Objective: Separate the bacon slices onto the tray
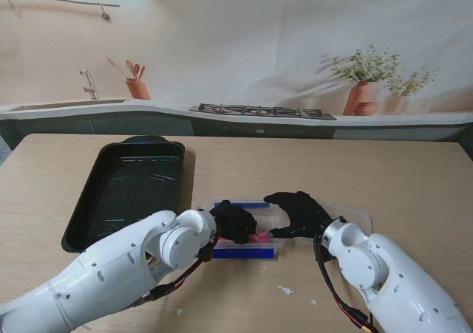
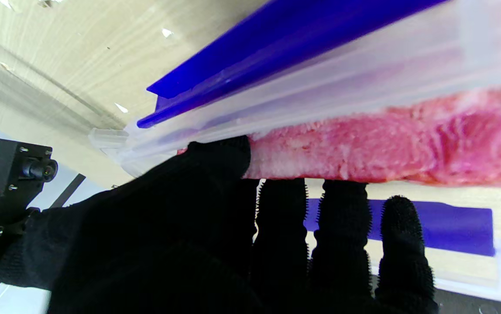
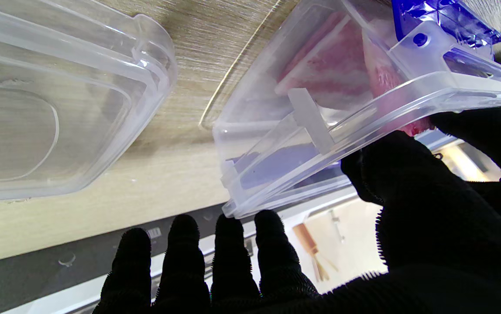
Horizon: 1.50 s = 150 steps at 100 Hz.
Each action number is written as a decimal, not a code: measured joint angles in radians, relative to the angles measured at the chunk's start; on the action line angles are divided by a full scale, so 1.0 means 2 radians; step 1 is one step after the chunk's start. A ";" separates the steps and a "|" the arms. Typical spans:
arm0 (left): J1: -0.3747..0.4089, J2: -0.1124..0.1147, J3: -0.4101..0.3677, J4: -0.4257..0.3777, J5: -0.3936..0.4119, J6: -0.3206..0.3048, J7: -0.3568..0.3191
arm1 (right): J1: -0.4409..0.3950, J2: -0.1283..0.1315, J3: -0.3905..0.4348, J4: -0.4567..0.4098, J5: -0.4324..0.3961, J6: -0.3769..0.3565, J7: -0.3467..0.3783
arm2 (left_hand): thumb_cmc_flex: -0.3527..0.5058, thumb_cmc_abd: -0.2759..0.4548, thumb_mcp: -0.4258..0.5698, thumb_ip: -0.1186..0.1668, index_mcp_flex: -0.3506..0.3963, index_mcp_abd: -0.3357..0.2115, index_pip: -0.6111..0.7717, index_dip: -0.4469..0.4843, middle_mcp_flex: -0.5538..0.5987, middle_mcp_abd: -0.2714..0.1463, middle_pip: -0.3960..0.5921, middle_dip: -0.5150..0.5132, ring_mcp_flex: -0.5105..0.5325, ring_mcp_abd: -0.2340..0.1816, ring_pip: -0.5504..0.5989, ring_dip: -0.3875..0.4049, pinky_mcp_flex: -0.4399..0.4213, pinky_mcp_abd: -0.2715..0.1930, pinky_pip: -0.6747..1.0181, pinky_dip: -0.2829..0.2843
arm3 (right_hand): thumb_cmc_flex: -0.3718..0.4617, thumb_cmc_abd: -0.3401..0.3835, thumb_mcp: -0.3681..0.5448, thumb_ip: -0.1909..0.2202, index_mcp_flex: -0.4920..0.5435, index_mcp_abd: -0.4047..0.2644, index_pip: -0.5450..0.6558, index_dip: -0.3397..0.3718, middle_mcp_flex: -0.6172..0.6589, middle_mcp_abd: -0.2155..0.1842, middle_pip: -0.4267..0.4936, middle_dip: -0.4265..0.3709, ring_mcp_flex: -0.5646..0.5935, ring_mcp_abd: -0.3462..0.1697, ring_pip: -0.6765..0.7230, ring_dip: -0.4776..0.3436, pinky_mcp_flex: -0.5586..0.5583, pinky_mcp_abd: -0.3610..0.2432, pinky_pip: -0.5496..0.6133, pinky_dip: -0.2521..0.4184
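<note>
A pink slab of bacon slices [image 1: 259,237] [image 2: 386,144] [image 3: 333,65] lies in a clear box with blue edges [image 1: 244,252] [image 2: 320,65] [image 3: 276,144] at the table's middle. My left hand [image 1: 235,222] [image 2: 233,240] reaches into the box. Its thumb presses one side of the bacon's end and its fingers [image 2: 340,205] the other, so it is shut on the bacon. My right hand [image 1: 299,213] [image 3: 407,218] arches over the box's right end, its thumb on the rim and its fingers [image 3: 228,244] spread clear of the box. The black tray [image 1: 133,185] sits to the left, farther from me.
A clear lid [image 1: 358,216] [image 3: 58,109] lies on the table just right of the box. Small white scraps [image 1: 285,290] dot the wood nearer to me. Behind the table runs a counter with a sink, a stove and potted plants.
</note>
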State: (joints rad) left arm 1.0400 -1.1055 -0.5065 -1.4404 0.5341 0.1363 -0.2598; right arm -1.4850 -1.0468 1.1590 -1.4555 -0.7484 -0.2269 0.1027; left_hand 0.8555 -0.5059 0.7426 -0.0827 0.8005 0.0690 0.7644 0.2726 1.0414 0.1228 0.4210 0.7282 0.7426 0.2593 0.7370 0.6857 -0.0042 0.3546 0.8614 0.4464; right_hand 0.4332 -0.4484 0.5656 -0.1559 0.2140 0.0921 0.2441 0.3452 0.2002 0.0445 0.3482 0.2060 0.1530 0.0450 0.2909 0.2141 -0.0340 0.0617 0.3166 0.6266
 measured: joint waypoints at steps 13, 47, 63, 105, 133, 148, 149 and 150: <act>0.012 -0.002 -0.009 0.000 0.018 -0.006 0.015 | 0.000 0.000 0.000 0.001 0.000 0.000 -0.001 | 0.000 -0.004 -0.002 -0.006 0.000 0.002 0.019 0.012 0.001 0.001 0.005 0.027 0.001 0.000 0.018 0.009 0.002 0.000 0.012 0.001 | 0.000 0.000 0.000 0.000 0.000 0.000 0.000 0.000 0.000 0.000 0.000 0.000 0.000 0.000 0.000 0.000 0.000 0.000 0.000 0.000; 0.038 0.000 -0.037 -0.010 0.063 -0.033 0.042 | 0.000 0.000 -0.001 0.001 0.001 0.001 0.000 | 0.001 -0.021 0.008 -0.006 -0.012 0.017 0.052 0.077 0.001 0.010 0.016 0.072 0.001 0.000 0.035 0.033 0.002 0.000 0.012 0.006 | 0.000 0.000 0.000 0.000 0.000 0.000 0.003 0.000 0.000 0.000 0.000 0.000 0.000 0.000 0.000 0.000 0.000 0.000 0.000 0.000; 0.046 0.002 -0.049 -0.018 0.067 -0.037 0.049 | 0.001 0.000 -0.002 0.001 0.001 0.001 0.000 | 0.001 -0.025 0.012 -0.006 -0.012 0.019 0.056 0.085 0.001 0.012 0.019 0.079 0.001 0.001 0.036 0.039 0.001 0.000 0.012 0.006 | 0.000 0.000 0.000 0.000 0.000 0.000 0.002 0.000 0.000 0.000 0.000 0.000 0.000 0.000 0.000 0.000 0.000 0.000 0.000 0.000; 0.054 0.007 -0.071 -0.030 0.106 -0.074 0.058 | 0.001 0.000 -0.002 0.002 0.001 0.001 0.000 | 0.001 -0.026 0.013 -0.006 -0.020 0.019 0.060 0.114 -0.006 0.013 0.026 0.095 -0.007 0.001 0.036 0.046 -0.008 0.001 0.012 0.006 | 0.000 0.000 0.000 0.000 0.000 0.000 0.002 0.000 0.000 0.000 0.000 0.000 0.000 0.000 0.000 0.000 0.000 0.000 0.000 0.000; 0.068 0.009 -0.097 -0.048 0.108 -0.083 0.059 | 0.001 0.000 -0.001 0.002 0.001 0.001 0.000 | 0.001 -0.028 0.016 -0.006 -0.025 0.020 0.065 0.131 -0.006 0.013 0.027 0.107 -0.007 0.001 0.037 0.047 -0.008 0.001 0.012 0.006 | 0.000 0.000 0.000 0.000 0.000 0.000 0.001 0.000 0.000 0.000 0.000 0.000 0.000 0.000 0.000 0.000 0.000 0.000 0.000 0.000; 0.083 0.010 -0.123 -0.065 0.114 -0.093 0.059 | 0.001 0.000 -0.001 0.002 0.001 0.001 -0.001 | 0.001 -0.029 0.021 -0.006 -0.025 0.024 0.065 0.138 -0.006 0.016 0.028 0.113 -0.007 0.001 0.042 0.052 -0.006 0.001 0.012 0.006 | 0.000 0.000 0.000 0.000 0.000 0.000 0.001 0.000 0.000 0.000 0.000 0.000 0.000 0.000 0.000 0.000 0.000 0.000 0.000 0.000; 0.085 0.010 -0.125 -0.067 0.114 -0.094 0.059 | 0.001 0.000 -0.001 0.002 0.001 0.001 -0.001 | 0.001 -0.030 0.021 -0.006 -0.025 0.025 0.065 0.139 -0.006 0.017 0.029 0.113 -0.007 0.001 0.042 0.052 -0.006 0.001 0.012 0.006 | 0.000 0.000 0.000 0.000 0.000 0.000 0.001 0.000 0.000 0.000 0.000 0.000 0.000 0.000 0.000 0.000 0.000 0.000 0.000 0.000; 0.086 0.010 -0.127 -0.068 0.114 -0.094 0.059 | 0.001 0.000 -0.001 0.002 0.001 0.001 -0.001 | 0.001 -0.030 0.021 -0.006 -0.025 0.025 0.065 0.140 -0.006 0.018 0.030 0.113 -0.007 0.001 0.042 0.052 -0.006 0.001 0.012 0.006 | 0.000 0.000 0.000 0.000 0.000 0.000 0.001 0.000 0.000 0.000 0.000 0.000 0.000 0.000 0.000 0.000 0.000 0.000 0.000 0.000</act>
State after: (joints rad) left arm 1.2114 -1.0850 -0.7608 -1.5768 0.7631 -0.0522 -0.1422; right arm -1.4838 -1.0474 1.1562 -1.4518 -0.7460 -0.2248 0.1016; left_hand 0.8580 -0.5655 0.7850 -0.0942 0.7509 0.1193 0.8945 0.5521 1.0299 0.1586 0.4816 0.9551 0.7289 0.2607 0.8209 0.7906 -0.0160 0.3561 0.8860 0.4577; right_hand 0.4332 -0.4482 0.5656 -0.1558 0.2140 0.0925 0.2471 0.3452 0.2002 0.0449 0.3486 0.2066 0.1530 0.0450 0.2910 0.2141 -0.0339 0.0617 0.3166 0.6268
